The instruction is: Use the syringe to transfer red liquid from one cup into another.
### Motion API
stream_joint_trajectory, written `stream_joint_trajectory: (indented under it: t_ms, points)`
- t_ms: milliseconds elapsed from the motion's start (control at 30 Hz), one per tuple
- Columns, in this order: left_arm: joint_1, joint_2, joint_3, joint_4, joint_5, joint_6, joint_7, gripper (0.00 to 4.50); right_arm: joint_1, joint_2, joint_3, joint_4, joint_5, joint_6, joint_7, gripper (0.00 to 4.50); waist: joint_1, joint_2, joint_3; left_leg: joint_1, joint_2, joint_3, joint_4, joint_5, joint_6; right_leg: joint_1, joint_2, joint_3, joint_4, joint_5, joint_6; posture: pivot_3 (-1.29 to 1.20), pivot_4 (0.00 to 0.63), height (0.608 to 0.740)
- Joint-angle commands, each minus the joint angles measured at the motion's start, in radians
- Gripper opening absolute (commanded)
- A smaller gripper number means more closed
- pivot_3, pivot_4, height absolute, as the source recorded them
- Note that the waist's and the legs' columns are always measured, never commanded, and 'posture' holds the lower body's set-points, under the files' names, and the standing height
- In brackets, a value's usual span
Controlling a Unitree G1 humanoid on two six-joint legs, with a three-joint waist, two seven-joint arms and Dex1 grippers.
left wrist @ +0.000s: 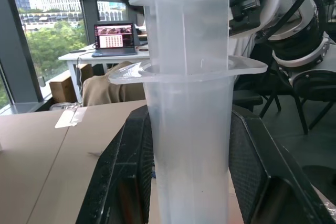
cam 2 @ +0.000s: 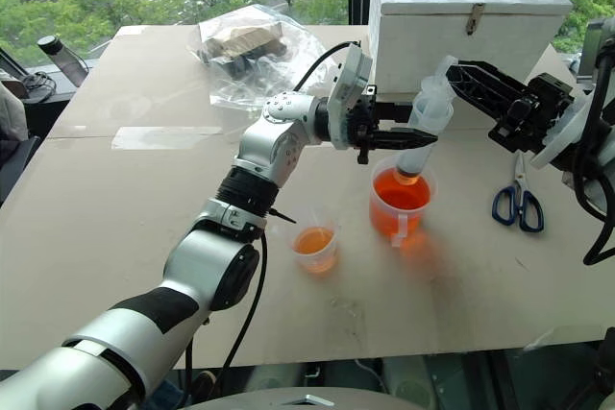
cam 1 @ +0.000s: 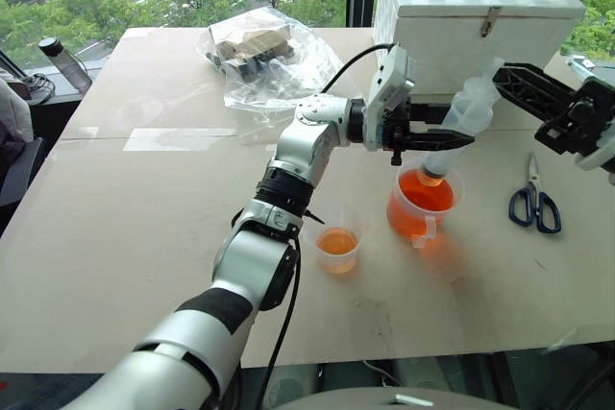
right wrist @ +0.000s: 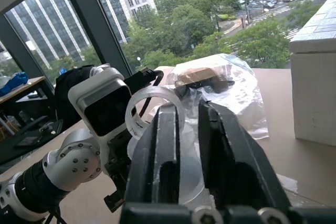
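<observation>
while the left gripper (cam 1: 437, 132) clamps the syringe (cam 1: 459, 132) by its barrel, tip dipped in the red liquid (cam 1: 426, 191) of the beaker (cam 1: 424, 204), the right gripper (cam 1: 509, 79) sits at the plunger end, its fingers a narrow gap apart; whether it grips the plunger cannot be told. the draw looks about to begin; next, pull the plunger up steadily, then carry the syringe left to the small cup (cam 1: 337, 249).
</observation>
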Motion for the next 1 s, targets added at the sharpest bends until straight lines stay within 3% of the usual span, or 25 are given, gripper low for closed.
stream_joint_trajectory:
  t_ms: [33,67,200,467,667,900,1000]
  points:
    - [-0.022,-0.015,-0.008,-0.044,-0.019,0.005,-0.026,1.39,0.032,-0.043,-0.108,0.003,-0.038,-0.029,0.033,2.37,0.001,0.000,0.000,0.000,0.000,0.000,0.000,0.000,0.000,0.000,0.000,0.000,0.000,0.000,0.000,0.00,0.150,0.740]
    - [-0.029,-0.013,-0.001,-0.051,-0.025,0.017,-0.019,1.39,0.063,-0.053,-0.137,0.005,-0.012,-0.012,0.065,2.68,0.001,0.000,0.000,0.000,0.000,0.000,0.000,0.000,0.000,0.000,0.000,0.000,0.000,0.000,0.000,0.00,0.150,0.740]
    - [-0.060,0.014,-0.010,-0.088,-0.008,0.057,0.001,1.39,0.152,-0.009,-0.240,0.021,0.135,-0.025,0.108,2.68,0.000,0.000,0.000,-0.001,0.000,-0.001,0.000,0.000,0.000,0.000,0.000,-0.001,0.000,0.000,0.000,0.00,0.150,0.740]
    - [-0.086,0.044,0.016,-0.244,-0.074,0.211,0.065,1.39,0.311,0.064,-0.362,0.030,0.228,-0.054,0.170,2.68,-0.001,0.001,-0.001,0.000,0.000,0.000,0.000,0.000,0.000,0.000,0.000,0.000,0.000,0.000,0.000,0.00,0.150,0.740]
    - [-0.083,0.057,0.032,-0.306,-0.091,0.271,0.138,1.39,0.403,0.068,-0.324,-0.022,-0.054,-0.126,0.296,2.68,-0.001,0.001,-0.001,0.002,0.000,0.001,0.000,0.000,0.000,0.001,0.001,0.001,-0.001,0.000,0.000,0.00,0.150,0.740]
    - [-0.067,0.077,0.048,-0.368,-0.110,0.332,0.209,1.39,0.529,0.065,-0.196,-0.106,-0.427,-0.257,0.467,2.68,-0.001,0.002,-0.001,0.003,0.000,0.001,0.000,0.000,0.000,0.001,0.003,0.003,0.000,0.000,0.000,0.00,0.150,0.740]
    - [-0.073,0.093,0.073,-0.402,-0.148,0.386,0.241,1.39,0.529,0.084,-0.160,-0.092,-0.501,-0.296,0.486,2.68,-0.001,0.002,-0.001,0.004,0.000,0.003,0.000,0.000,0.000,0.001,0.003,0.004,0.000,0.000,0.000,0.00,0.150,0.740]
